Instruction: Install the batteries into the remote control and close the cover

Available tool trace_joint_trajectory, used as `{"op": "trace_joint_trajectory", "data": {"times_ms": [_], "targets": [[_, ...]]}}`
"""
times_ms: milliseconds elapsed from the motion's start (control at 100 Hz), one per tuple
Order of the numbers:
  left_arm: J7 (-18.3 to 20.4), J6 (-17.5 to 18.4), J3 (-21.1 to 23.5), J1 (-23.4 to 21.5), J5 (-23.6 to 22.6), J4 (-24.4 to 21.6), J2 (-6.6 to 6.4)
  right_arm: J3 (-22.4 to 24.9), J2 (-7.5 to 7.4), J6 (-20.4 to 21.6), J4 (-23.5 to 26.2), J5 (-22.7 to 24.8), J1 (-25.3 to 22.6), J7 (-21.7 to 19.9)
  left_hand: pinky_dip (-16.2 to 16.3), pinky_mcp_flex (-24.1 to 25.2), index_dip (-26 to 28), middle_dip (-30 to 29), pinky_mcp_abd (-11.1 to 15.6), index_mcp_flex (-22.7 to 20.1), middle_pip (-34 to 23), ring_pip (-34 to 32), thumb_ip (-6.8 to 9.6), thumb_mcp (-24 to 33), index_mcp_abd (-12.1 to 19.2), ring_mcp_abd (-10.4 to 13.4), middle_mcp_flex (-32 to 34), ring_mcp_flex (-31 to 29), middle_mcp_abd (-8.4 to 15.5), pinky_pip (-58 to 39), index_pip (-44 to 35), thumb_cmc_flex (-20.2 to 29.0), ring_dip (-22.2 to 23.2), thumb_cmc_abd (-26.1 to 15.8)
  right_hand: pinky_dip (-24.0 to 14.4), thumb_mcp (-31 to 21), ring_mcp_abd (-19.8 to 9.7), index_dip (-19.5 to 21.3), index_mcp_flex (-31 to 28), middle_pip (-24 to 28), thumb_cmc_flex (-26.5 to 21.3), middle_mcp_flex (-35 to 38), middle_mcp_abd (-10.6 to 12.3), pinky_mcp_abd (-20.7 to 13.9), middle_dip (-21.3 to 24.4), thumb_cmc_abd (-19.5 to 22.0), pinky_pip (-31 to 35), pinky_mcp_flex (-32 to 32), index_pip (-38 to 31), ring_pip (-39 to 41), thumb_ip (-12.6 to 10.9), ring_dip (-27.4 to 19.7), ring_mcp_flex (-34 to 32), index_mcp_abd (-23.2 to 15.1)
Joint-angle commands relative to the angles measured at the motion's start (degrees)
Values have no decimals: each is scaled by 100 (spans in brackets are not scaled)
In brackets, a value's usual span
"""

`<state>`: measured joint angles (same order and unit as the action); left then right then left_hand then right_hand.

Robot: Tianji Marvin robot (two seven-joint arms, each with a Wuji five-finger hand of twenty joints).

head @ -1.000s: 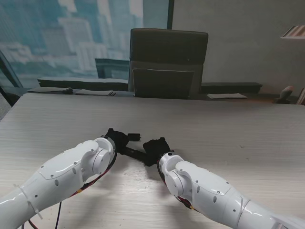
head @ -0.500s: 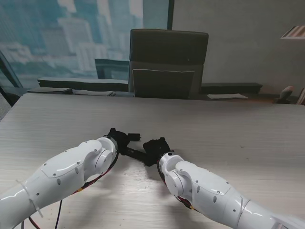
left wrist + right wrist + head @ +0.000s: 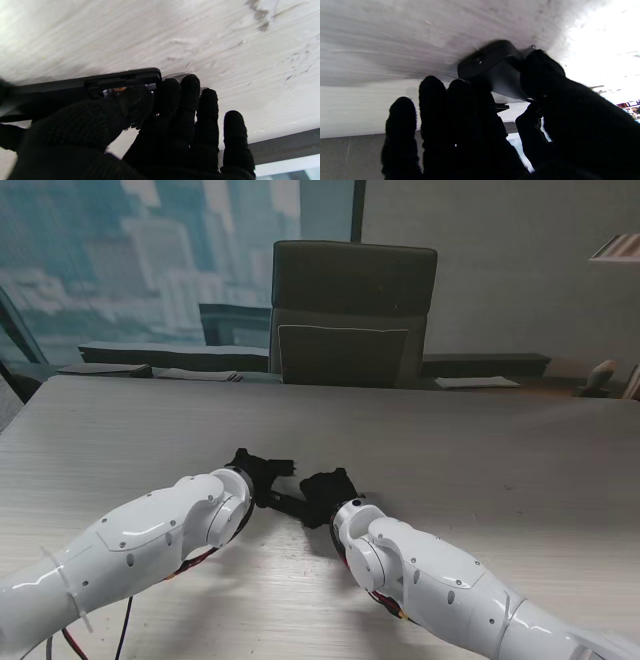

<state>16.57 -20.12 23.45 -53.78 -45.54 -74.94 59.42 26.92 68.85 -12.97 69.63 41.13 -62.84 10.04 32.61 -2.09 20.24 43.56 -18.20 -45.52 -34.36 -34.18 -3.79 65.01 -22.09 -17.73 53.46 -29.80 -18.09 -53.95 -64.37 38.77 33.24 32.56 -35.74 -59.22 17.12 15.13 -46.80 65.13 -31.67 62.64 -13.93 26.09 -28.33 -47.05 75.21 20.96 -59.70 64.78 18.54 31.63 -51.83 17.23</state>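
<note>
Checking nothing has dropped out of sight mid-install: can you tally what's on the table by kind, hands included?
Gloved robot hands: 2, left hand and right hand, both on the remote.
Black remote control: 1, compartment open.
Batteries: 0 countable; only a glint inside the compartment.
Loose cover: 1 in view.
Total: 4.

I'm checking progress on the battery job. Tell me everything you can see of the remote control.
The slim black plastic remote control lies on the pale wood-grain table, between the two black-gloved hands. The left hand grips one end, where an opening shows something metallic and orange; the right hand clasps the other, rounded end.
</note>
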Motion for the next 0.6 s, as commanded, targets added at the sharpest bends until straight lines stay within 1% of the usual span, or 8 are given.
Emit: {"op": "trace_joint_trajectory", "data": {"times_ms": [0, 70, 140, 150, 170, 240, 390, 590], "targets": [[301, 59, -6, -587, 111, 352, -37, -101, -11, 19, -176, -35, -186, -193, -106, 43, -138, -457, 18, 36, -131, -14, -161, -1254, 2406, 105, -236, -25, 1312, -69, 828, 393, -66, 493, -104, -760, -198, 93, -626, -442, -629, -123, 119, -41, 185, 265, 203, -14, -403, 81, -322, 9, 74, -1436], [272, 81, 307, -764, 69, 267, -33, -98, -15, 11, -169, -29, -191, -194, -110, 116, -113, -636, 42, 190, -403, 29, -151, -1518, 2386, 108, -564, 104, 1302, -24, 855, 259, -60, 325, -104, -760, -201, 92, -626, -444, -629, -128, 122, -41, 185, 268, 203, -14, -402, 76, -322, 7, 85, -1442], [263, 140, 631, -933, -14, 164, -37, -97, -18, 4, -167, -19, -194, -194, -121, 196, -102, -791, 67, 372, -521, 91, -160, -1666, 2319, 116, -901, 237, 1285, 47, 1003, 106, -71, 278, -104, -757, -203, 92, -621, -446, -626, -137, 125, -41, 185, 276, 202, -15, -400, 66, -323, 5, 102, -1445], [260, 145, 677, -958, -26, 147, -36, -97, -18, 2, -166, -18, -194, -194, -116, 203, -71, -959, 72, 383, -602, 97, -145, -1691, 2305, 113, -954, 251, 1279, 80, 1058, 90, -63, 273, -104, -756, -203, 92, -621, -446, -625, -137, 125, -42, 185, 276, 202, -16, -400, 64, -323, 4, 105, -1446], [250, 151, 765, -1006, -48, 116, -34, -95, -19, -1, -164, -17, -196, -194, -110, 213, -55, -1091, 75, 414, -652, 114, -140, -1716, 2284, 105, -1020, 289, 1270, 104, 1113, 68, -61, 265, -104, -755, -204, 91, -613, -450, -621, -147, 125, -42, 186, 284, 200, -19, -396, 59, -323, 3, 114, -1453], [231, 201, 1127, -1201, -169, -40, -38, -88, -17, -16, -159, -18, -206, -188, -107, 262, -98, -1168, 77, 494, -622, 156, -163, -1783, 2224, 95, -1132, 364, 1245, 130, 1226, -39, -73, 234, -101, -740, -212, 92, -592, -464, -601, -180, 140, -50, 191, 303, 190, -37, -389, 29, -322, -7, 144, -1482], [209, 315, 1752, -1536, -415, -348, -42, -83, -11, -33, -160, -11, -217, -159, -116, 334, -67, -1258, 68, 493, -494, 292, -121, -1825, 2085, 97, -1277, 479, 1200, 258, 1648, -426, -123, -8, -100, -684, -242, 99, -538, -506, -563, -247, 170, -59, 209, 352, 184, -46, -374, -90, -326, -51, 192, -1566], [189, 429, 2332, -1867, -532, -658, -35, -86, -9, -31, -165, -19, -217, -158, -118, 363, 19, -1298, 71, 501, -373, 410, -62, -1880, 1981, 97, -1385, 554, 1159, 362, 1984, -686, -168, -255, -102, -664, -245, 96, -528, -526, -563, -260, 178, -66, 221, 362, 185, -48, -370, -154, -336, -73, 205, -1590]]}}
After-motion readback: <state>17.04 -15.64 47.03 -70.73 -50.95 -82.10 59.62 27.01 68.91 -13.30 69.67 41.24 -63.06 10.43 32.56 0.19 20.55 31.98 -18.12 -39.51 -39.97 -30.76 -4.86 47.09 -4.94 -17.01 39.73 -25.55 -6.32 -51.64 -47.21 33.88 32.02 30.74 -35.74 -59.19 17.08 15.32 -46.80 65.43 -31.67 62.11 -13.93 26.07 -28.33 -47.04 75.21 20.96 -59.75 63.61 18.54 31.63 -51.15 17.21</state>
